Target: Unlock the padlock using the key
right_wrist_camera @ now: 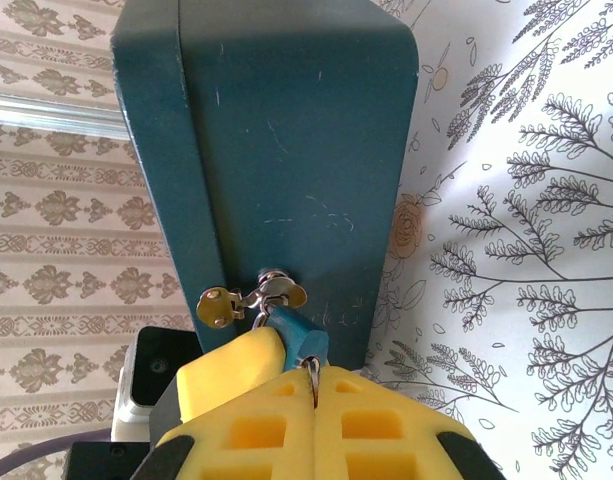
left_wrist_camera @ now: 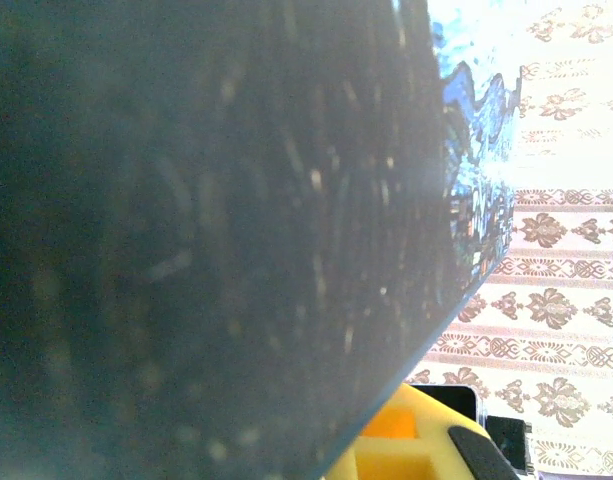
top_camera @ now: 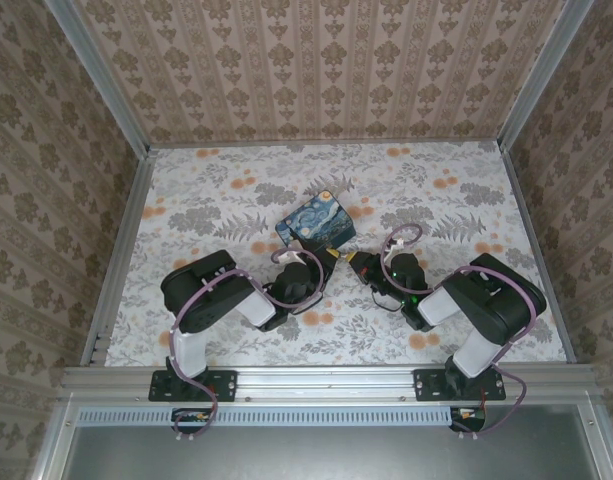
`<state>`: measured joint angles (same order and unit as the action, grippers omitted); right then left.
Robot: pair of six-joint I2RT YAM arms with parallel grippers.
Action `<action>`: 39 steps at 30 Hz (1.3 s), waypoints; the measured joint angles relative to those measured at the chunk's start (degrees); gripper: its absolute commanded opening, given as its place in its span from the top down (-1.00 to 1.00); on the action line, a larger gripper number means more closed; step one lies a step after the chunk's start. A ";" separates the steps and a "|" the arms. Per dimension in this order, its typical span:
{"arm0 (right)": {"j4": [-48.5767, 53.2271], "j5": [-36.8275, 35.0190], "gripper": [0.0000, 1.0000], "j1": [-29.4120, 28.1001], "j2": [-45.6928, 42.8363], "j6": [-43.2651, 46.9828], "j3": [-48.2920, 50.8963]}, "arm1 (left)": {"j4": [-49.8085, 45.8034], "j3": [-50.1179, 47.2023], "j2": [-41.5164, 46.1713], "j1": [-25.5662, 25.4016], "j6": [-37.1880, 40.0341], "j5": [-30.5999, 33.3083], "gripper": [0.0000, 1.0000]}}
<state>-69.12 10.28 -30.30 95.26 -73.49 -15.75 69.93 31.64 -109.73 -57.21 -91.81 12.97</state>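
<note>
On one box, one padlock; right hand pinches one key, left hand clenched.

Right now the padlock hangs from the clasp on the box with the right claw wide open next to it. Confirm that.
Not quite: the right claw is shut, not wide open, next to the padlock, which does hang from the clasp on the box. The right wrist view shows it.

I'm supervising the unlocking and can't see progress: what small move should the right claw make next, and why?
Probably a gentle twist of the right claw, turning the key. The claw is shut on the key, whose tip seems to sit in the padlock, and the padlock hangs from the latch on the box. I cannot tell whether the key is fully seated.
</note>
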 measured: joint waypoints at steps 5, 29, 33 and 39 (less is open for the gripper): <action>-0.07 -0.72 1.00 -1.27 0.00 -1.29 0.07 | 0.02 0.00 0.00 0.00 -0.11 0.70 1.00; -1.22 -1.09 1.00 -0.15 0.48 -3.87 1.36 | -0.68 0.15 0.31 -0.13 -0.13 0.13 1.00; -1.27 -0.83 1.00 -0.17 0.48 -4.20 1.33 | -0.66 0.15 0.31 -0.13 -0.15 0.11 1.00; -1.40 -0.85 1.00 -0.87 0.50 -4.83 1.33 | -0.66 0.15 0.31 -0.13 -0.13 0.11 1.00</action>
<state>-70.52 9.43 -31.18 95.77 -78.32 -14.41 69.28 31.79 -109.43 -57.34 -91.94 13.08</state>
